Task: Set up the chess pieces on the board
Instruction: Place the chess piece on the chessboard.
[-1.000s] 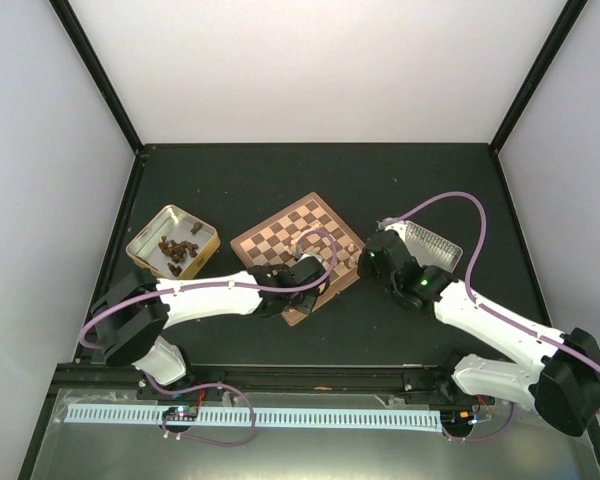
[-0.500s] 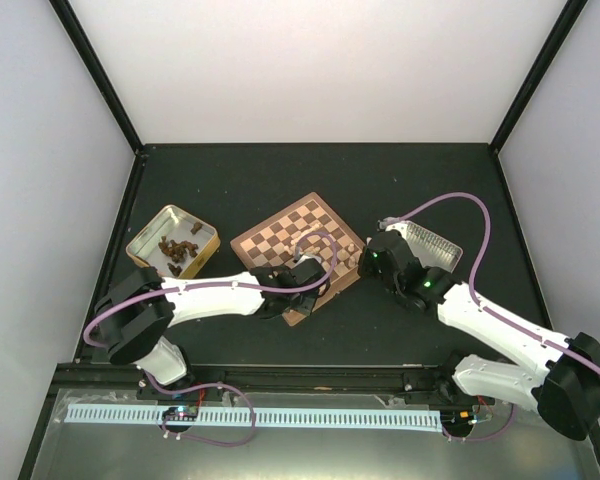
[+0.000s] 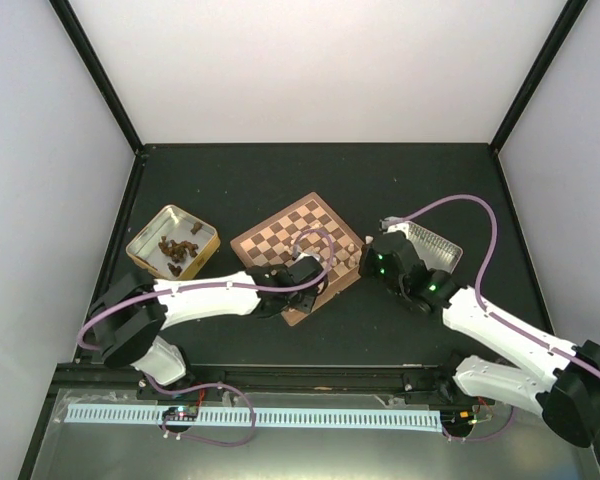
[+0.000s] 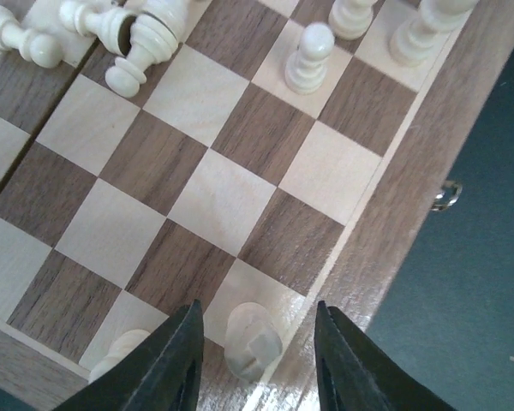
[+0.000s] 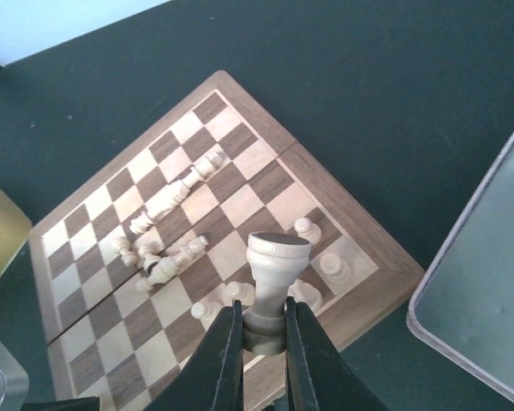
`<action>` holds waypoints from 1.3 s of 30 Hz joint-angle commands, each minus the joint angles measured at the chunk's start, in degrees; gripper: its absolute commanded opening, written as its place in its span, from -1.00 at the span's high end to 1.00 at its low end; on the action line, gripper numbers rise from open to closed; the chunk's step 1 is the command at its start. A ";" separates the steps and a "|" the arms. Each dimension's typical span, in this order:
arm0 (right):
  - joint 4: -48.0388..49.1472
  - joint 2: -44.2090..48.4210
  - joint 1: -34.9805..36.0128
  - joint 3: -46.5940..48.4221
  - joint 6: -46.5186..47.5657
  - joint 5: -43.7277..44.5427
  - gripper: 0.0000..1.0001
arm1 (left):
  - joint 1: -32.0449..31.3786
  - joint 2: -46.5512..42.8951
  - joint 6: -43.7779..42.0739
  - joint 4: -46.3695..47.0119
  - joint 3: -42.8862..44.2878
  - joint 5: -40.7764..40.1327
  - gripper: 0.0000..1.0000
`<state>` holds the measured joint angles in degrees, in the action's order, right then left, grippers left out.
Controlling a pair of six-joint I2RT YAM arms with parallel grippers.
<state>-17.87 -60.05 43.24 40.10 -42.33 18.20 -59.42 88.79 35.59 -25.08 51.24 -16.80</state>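
**Two pieces in play on the board [image 3: 280, 232]**

Left fingers [image 4: 176, 368] stand apart, straddling a cream piece [image 4: 253, 344] on the board's corner square. Right fingers [image 5: 223, 360] are clamped on a second cream piece [image 5: 272, 274], held above the board's edge. The board lies on the dark desk [image 3: 230, 180].

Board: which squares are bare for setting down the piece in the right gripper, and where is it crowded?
Bare: squares along the board's far corner, beyond the toppled pieces, and the run between that heap and the left gripper. Crowded: the heap itself and the standing pieces by the near rim under the right gripper.
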 commanded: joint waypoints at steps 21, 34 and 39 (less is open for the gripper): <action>32.76 2.50 -0.38 -3.20 25.50 -48.91 0.93 | 20.23 -34.97 8.62 24.37 -8.27 43.30 -0.55; 16.90 -2.87 -0.35 6.03 37.30 -53.04 0.92 | 23.12 -30.63 8.57 25.01 -6.81 53.27 0.01; 15.60 -3.03 -0.36 6.56 37.85 -52.29 0.92 | 23.65 -28.76 8.34 24.33 -6.32 55.79 0.60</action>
<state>-0.34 -63.07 43.00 44.77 -7.01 -33.50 -36.47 59.00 44.45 -0.84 42.94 35.22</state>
